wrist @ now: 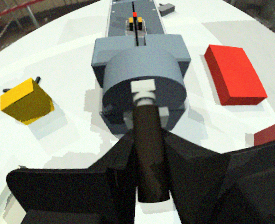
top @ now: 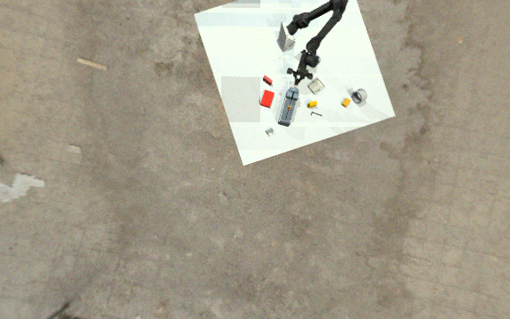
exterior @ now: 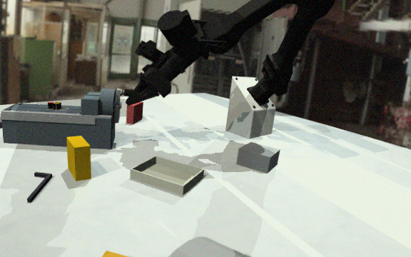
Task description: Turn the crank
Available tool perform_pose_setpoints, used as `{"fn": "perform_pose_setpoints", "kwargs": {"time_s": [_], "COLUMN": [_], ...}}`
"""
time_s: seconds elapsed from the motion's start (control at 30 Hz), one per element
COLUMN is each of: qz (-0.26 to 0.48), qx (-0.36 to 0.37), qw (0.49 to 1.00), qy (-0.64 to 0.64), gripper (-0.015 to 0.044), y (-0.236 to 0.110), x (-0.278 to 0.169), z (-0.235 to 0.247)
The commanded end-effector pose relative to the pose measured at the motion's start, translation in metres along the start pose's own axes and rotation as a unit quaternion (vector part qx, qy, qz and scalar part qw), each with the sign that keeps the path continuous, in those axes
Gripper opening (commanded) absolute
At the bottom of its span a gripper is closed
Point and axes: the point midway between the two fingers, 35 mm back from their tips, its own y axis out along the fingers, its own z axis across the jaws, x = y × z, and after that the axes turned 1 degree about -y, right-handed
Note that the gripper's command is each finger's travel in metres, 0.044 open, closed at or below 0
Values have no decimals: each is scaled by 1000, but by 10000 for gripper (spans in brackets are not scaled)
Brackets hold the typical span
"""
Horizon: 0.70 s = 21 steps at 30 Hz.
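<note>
The blue-grey machine (top: 285, 119) (exterior: 57, 130) (wrist: 120, 50) has a round crank disc (wrist: 143, 77) at the end facing the arm. The dark brown crank handle (wrist: 151, 172) sticks out toward the wrist camera, at the upper part of the disc. My gripper (top: 297, 83) (exterior: 129, 101) (wrist: 144, 133) is shut on the handle, one finger on each side. The small red pointer (exterior: 51, 105) (wrist: 134, 14) appears slightly beyond the brass zero marks (exterior: 58, 105) (wrist: 139, 21), on the side away from the crank. Exact alignment is hard to tell at this size.
A red box (top: 267, 98) (wrist: 236, 75) and a smaller red block (top: 267, 80) (exterior: 134, 113) stand on one side. A yellow block (top: 312, 105) (exterior: 78, 158), hex key (top: 316, 113) (exterior: 41, 185) and shallow tray (exterior: 166, 175) lie on the other. A grey block (exterior: 258, 158) is farther back.
</note>
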Motion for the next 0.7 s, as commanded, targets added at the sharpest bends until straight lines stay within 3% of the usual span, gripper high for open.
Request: {"fn": "perform_pose_setpoints", "kwargs": {"time_s": [0.0,0.67], "qz": [-3,-3], "qx": [-11,-11], "qw": [1000,1000], "qy": [5,5], "gripper": [0,0], "y": [-1,0], "x": [0,0], "z": [-9,-11]}}
